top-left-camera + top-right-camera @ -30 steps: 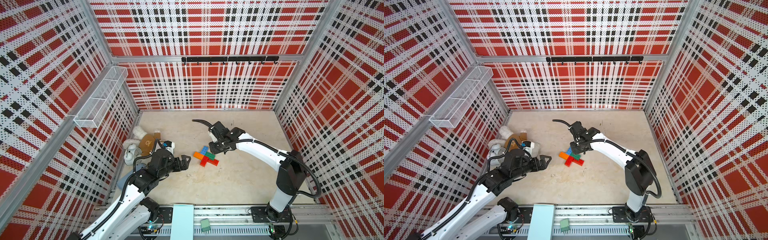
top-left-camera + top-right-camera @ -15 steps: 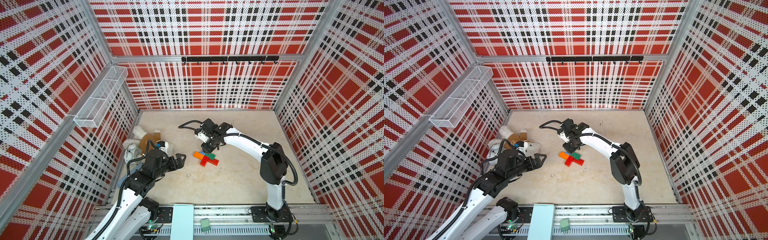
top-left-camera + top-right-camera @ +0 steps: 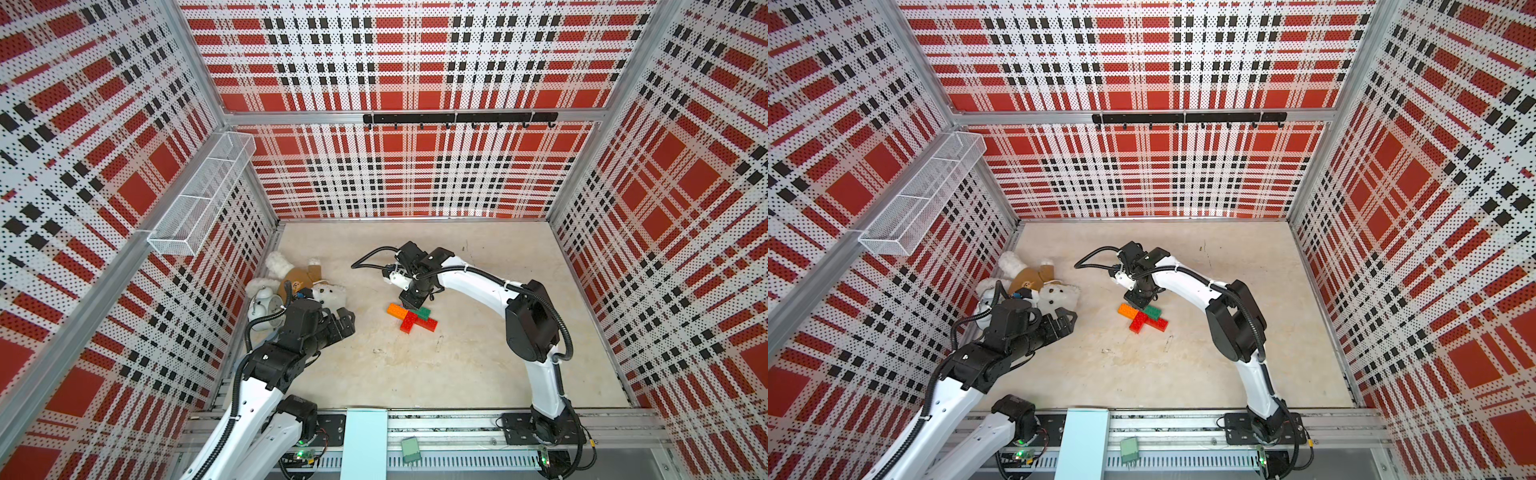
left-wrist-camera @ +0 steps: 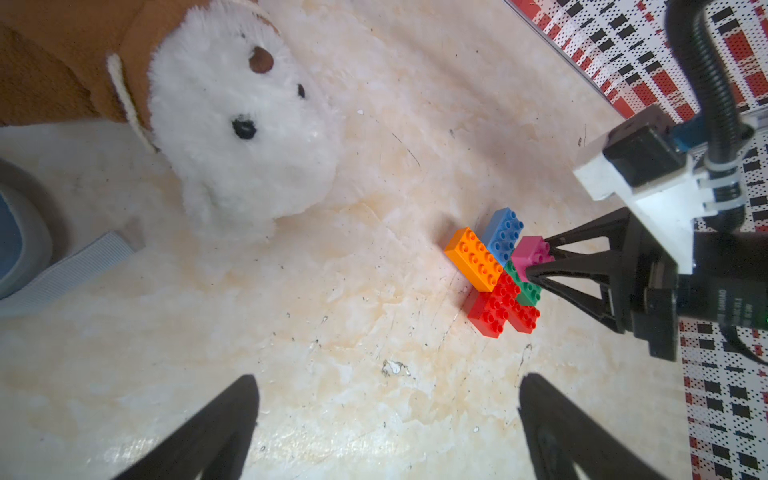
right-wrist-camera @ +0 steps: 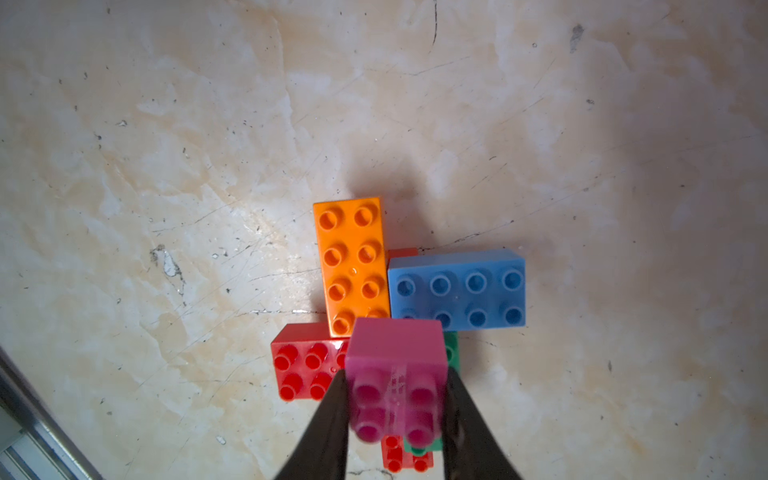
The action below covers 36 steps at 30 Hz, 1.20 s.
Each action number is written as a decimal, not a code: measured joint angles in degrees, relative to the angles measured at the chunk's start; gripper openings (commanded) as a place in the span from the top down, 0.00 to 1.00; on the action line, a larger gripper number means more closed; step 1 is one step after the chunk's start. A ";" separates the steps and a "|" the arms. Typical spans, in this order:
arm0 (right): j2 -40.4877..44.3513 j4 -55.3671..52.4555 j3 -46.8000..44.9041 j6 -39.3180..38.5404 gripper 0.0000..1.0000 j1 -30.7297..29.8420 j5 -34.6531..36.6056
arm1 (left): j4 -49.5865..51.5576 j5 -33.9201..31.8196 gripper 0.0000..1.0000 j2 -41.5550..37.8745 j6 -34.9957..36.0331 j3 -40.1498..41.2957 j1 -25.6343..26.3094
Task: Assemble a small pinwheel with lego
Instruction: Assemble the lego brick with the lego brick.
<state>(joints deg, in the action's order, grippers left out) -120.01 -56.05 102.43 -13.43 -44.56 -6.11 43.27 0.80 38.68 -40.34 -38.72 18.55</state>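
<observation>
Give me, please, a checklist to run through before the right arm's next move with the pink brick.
1. Grip: the right gripper clamps the pink brick, one finger on each side: ok.
2. Position: the pink brick sits over the centre of the pinwheel, where the orange brick, blue brick, green brick and red brick meet: ok.
3. Studs squarely lined up with those below: cannot tell.
4. Pink brick pressed fully home: cannot tell.
5. The left gripper is open and apart from the bricks: ok.
6. The teddy bear lies clear of the pinwheel: ok.
</observation>
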 measured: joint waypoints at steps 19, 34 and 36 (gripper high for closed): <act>-1.29 -1.44 0.33 -0.28 0.88 0.00 0.24 | -0.15 0.55 0.01 0.22 0.11 0.00 -1.97; -2.62 -1.46 0.31 0.24 0.89 -0.07 -0.09 | -0.42 -0.31 0.01 0.17 -0.22 0.02 -2.10; -2.62 -1.46 0.31 0.44 0.90 -0.07 -0.04 | -0.59 0.33 0.01 0.17 -0.22 0.07 -2.10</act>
<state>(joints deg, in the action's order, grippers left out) -122.63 -57.52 102.74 -12.99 -44.62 -6.15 42.68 1.13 38.85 -40.56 -38.65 16.45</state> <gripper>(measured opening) 0.329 0.995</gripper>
